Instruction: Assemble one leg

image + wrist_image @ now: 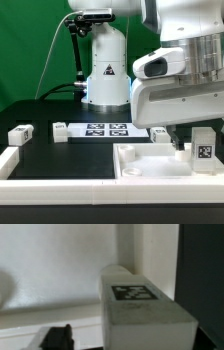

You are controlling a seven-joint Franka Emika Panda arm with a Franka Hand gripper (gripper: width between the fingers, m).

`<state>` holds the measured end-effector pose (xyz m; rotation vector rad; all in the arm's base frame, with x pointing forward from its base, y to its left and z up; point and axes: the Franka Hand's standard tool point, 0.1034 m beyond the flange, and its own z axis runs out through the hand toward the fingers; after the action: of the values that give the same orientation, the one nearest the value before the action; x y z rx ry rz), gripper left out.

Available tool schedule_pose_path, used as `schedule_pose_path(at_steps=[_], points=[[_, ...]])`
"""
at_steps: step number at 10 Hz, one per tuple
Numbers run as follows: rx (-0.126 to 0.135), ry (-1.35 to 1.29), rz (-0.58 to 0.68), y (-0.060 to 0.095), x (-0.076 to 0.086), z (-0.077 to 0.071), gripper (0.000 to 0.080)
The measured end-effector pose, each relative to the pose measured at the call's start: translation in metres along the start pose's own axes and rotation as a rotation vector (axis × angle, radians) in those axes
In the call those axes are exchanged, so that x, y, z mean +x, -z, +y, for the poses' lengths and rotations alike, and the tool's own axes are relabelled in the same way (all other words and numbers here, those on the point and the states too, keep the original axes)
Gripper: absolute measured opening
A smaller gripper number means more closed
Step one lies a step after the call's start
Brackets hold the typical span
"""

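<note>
White block-like leg (140,317), tagged on one face, stands beside the gripper (179,142), which is mostly open.

The black desk (75,155) carries the marker board (106,128) at its far middle. A leg (20,133) lies toward the exterior view's left, and a second leg (62,130) lies just beside the board. The white tray-like part (135,165) sits near, at the exterior view's right.
</note>
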<state>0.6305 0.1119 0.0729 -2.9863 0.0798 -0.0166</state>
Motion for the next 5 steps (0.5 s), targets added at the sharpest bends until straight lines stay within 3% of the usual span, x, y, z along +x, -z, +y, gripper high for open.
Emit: schedule_pose_path(at_steps=[1,2,3,5], points=[[0.001,-0.035,0.0,0.0,-0.0001,-0.0005,0.0451],[0.001,-0.031,0.0,0.0001,0.0,-0.0003,0.0287],[0.001,-0.035,0.0,0.0,0.0,-0.0003,0.0289],[0.021,-0.391,-0.005,-0.0003,0.0004,0.0038,0.0289]])
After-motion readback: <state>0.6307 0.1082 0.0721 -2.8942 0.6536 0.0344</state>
